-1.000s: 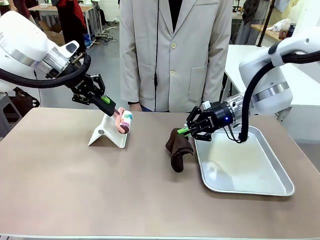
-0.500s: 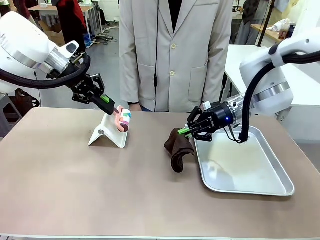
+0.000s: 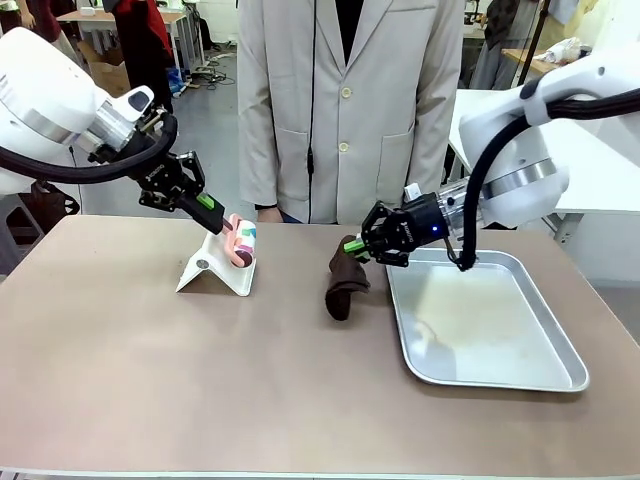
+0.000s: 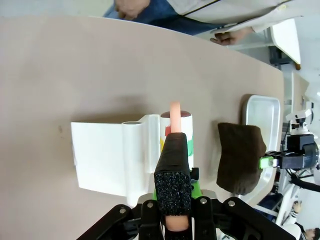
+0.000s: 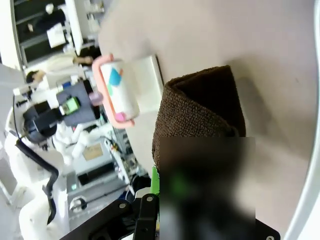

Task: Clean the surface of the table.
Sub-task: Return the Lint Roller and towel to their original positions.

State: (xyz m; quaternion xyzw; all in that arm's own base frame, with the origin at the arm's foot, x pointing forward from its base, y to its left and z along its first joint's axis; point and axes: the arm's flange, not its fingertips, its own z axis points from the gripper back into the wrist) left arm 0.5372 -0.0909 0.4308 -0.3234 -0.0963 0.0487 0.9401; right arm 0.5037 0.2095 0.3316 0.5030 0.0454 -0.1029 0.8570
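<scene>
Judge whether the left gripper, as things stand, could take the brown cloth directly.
Probably not. The left gripper is shut on the pink-handled roller over the white stand, and the brown cloth hangs from the shut right gripper beside the metal tray.

We see a matt, smooth taupe table [image 3: 150, 380], a shiny bare-metal tray [image 3: 560, 355], a rough brown terry cloth [image 3: 343, 280], a smooth white plastic stand [image 3: 215, 270] and a glossy pink plastic roller handle [image 3: 238, 240].
</scene>
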